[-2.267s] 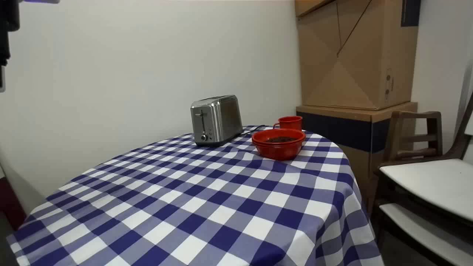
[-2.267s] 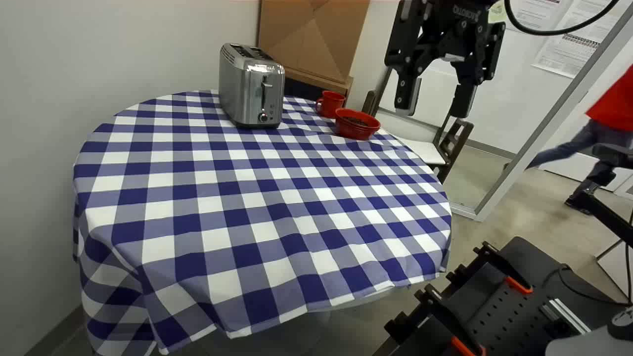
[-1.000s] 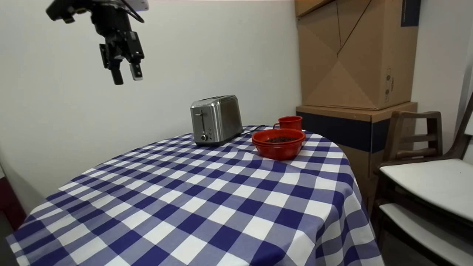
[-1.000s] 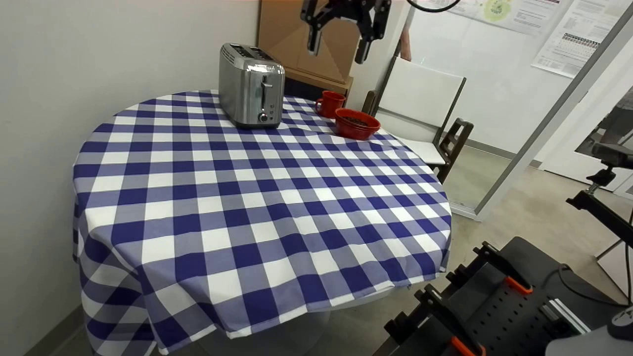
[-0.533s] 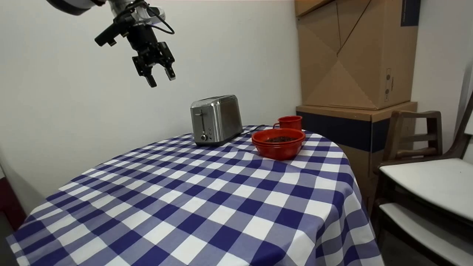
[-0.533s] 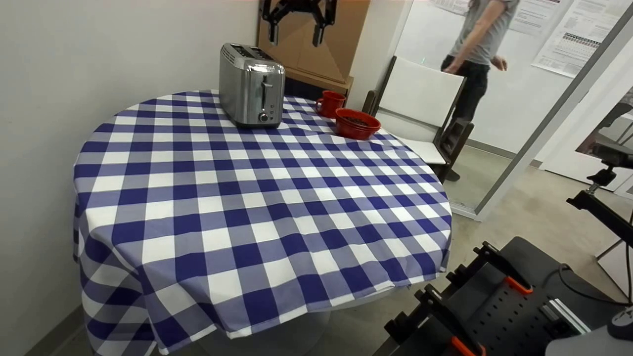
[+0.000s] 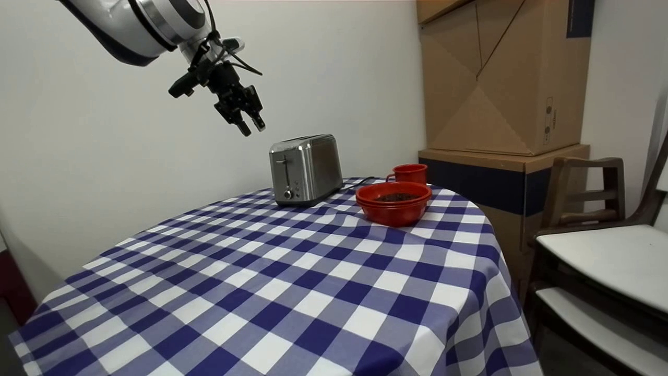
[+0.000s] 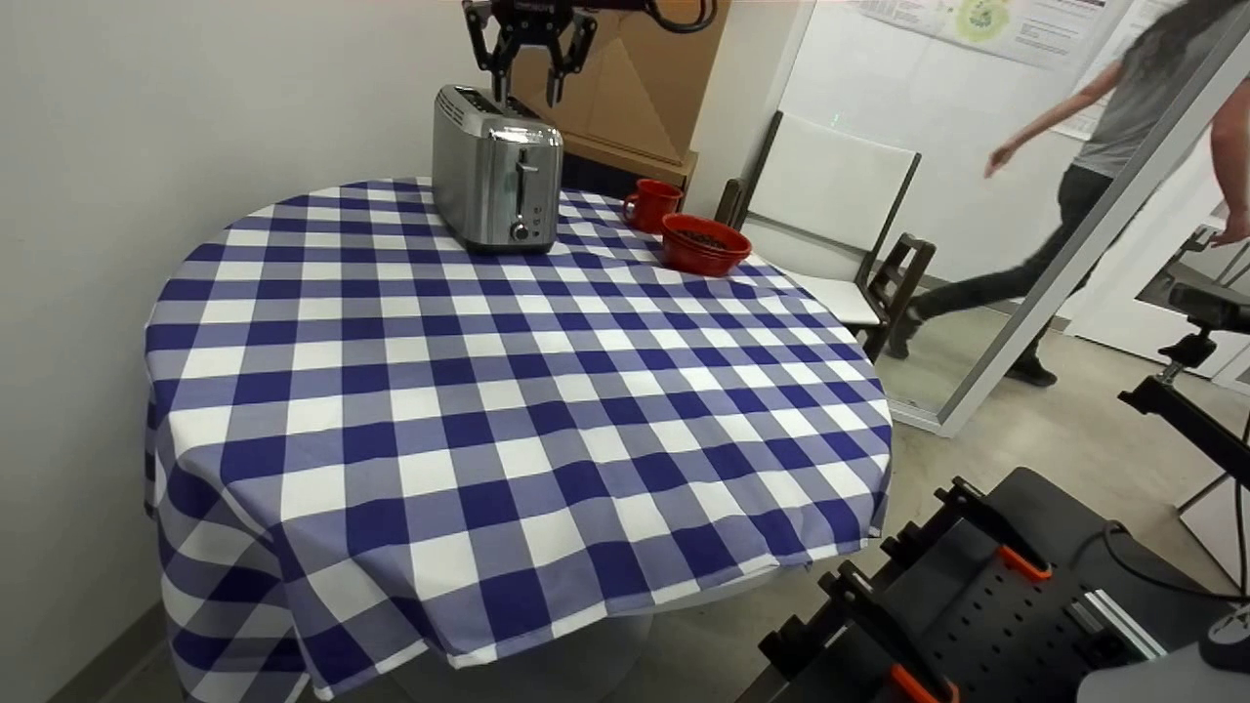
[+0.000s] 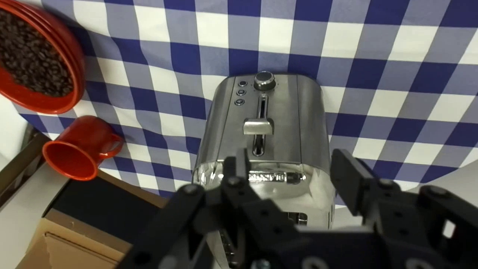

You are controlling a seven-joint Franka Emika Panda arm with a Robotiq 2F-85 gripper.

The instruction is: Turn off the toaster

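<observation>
Toaster (image 8: 496,176) stands upright on the blue-and-white checked surface (image 8: 469,439), its narrow end bearing a lever (image 9: 258,127), a knob (image 9: 264,81) and three small buttons (image 9: 241,92). You have the arm (image 7: 130,31) slanting down toward it, and the jaws are spread wide, holding only air: in an exterior view the pale wall (image 7: 323,78) shows between their tips, and a gap separates them from the metal. Your wrist view sets one jaw in line with the shiny top edge and the other beside it, while in an exterior view one tip overlaps the toaster's top; from that angle alone you can't judge the depth. You can see the lever high in its slot (image 9: 258,147) in both exterior views. Off to one side of the toaster you have stacked red bowls (image 7: 391,213), with dark beans (image 9: 31,56) in the top one, and a red mug (image 9: 89,130) near them
</observation>
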